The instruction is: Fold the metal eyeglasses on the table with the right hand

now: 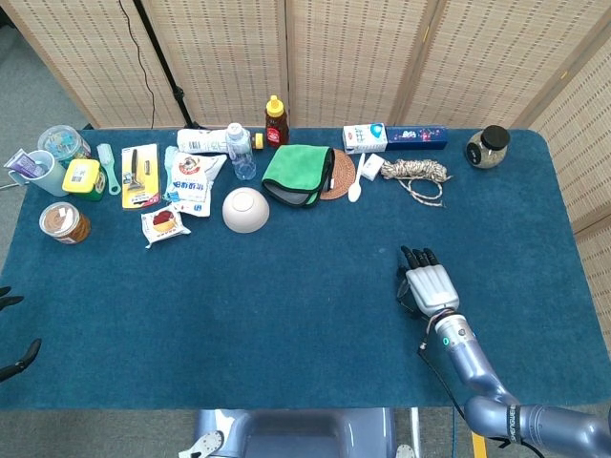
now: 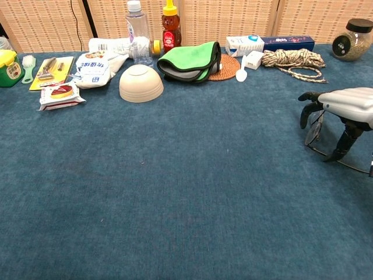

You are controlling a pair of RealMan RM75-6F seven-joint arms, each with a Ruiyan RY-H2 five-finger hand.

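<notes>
The metal eyeglasses (image 2: pixel 315 129) stand at the right of the blue table (image 2: pixel 175 204), one lens upright and a thin temple (image 2: pixel 349 165) trailing along the cloth to the right. My right hand (image 2: pixel 348 104) arches palm-down over them, its dark fingers (image 2: pixel 305 114) curled down at the lens and the thumb (image 2: pixel 345 143) reaching down behind it, holding the frame. From the head view the right hand (image 1: pixel 432 286) covers nearly all of the glasses. Only dark fingertips (image 1: pixel 19 356) of my left hand show at the far left edge.
Along the back edge lie a white bowl (image 2: pixel 141 83), a green cloth (image 2: pixel 189 60), a coiled rope (image 2: pixel 291 58), a toothpaste box (image 2: pixel 271 43), a glass jar (image 2: pixel 353 39), bottles and snack packets. A thin cable (image 1: pixel 427 367) runs along my right forearm.
</notes>
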